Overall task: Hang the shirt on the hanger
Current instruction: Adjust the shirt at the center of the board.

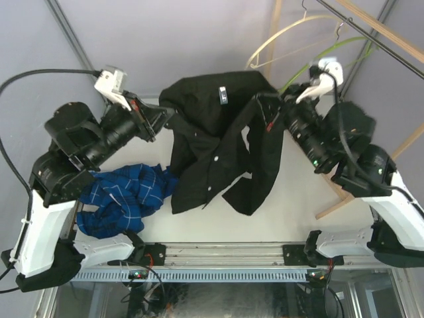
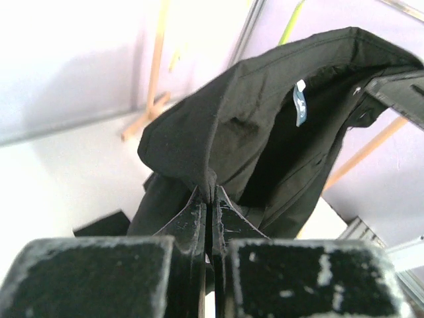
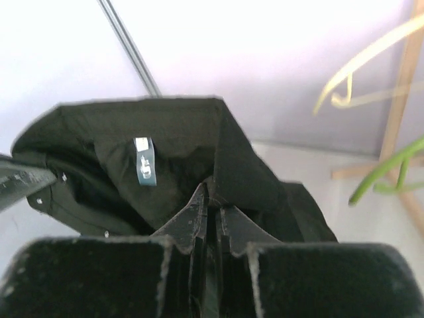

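The black shirt (image 1: 212,142) hangs lifted between my two grippers, its collar label (image 1: 224,96) facing up and its tails hanging above the table. My left gripper (image 1: 165,114) is shut on the shirt's left shoulder fabric (image 2: 199,142). My right gripper (image 1: 273,106) is shut on the right shoulder fabric (image 3: 242,159). The label also shows in the left wrist view (image 2: 300,103) and in the right wrist view (image 3: 144,161). The lime-green hanger (image 1: 318,61) hangs behind the right gripper at the back right, and shows in the right wrist view (image 3: 387,165).
A blue plaid shirt (image 1: 122,195) lies crumpled at the table's front left. A cream hanger (image 1: 285,36) hangs on the rail (image 1: 377,33) at the back right. A wooden stand (image 1: 371,179) leans at the right edge.
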